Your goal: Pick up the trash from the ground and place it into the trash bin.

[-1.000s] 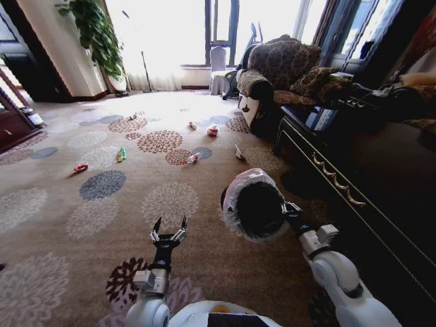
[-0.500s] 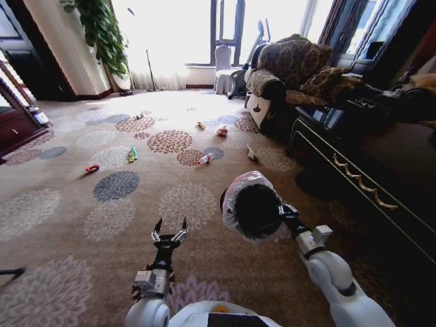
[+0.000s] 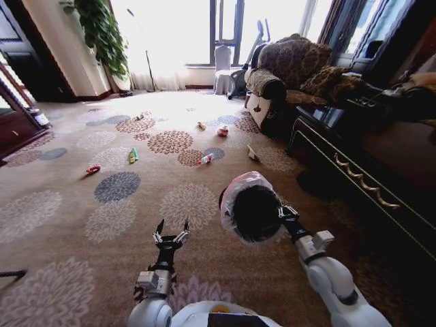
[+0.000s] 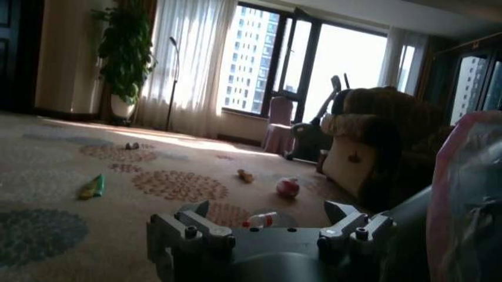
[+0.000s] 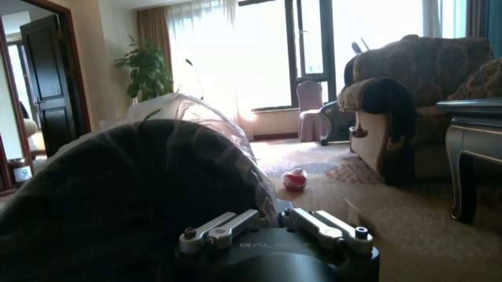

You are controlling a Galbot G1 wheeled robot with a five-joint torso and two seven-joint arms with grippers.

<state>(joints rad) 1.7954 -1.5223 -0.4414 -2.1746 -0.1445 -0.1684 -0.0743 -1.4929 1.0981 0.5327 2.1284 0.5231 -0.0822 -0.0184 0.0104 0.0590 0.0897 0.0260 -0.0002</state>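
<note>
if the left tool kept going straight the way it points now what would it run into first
Probably the clear bottle with red cap. The open left tool hangs empty over bare carpet, pointing forward across the room, and the left wrist view shows the bottle lying between its fingers, well ahead. Depth is uncertain; it could pass above the bottle.

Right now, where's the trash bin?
In the head view the trash bin is held up off the carpet by the right gripper, right of the open, empty left gripper.
</note>
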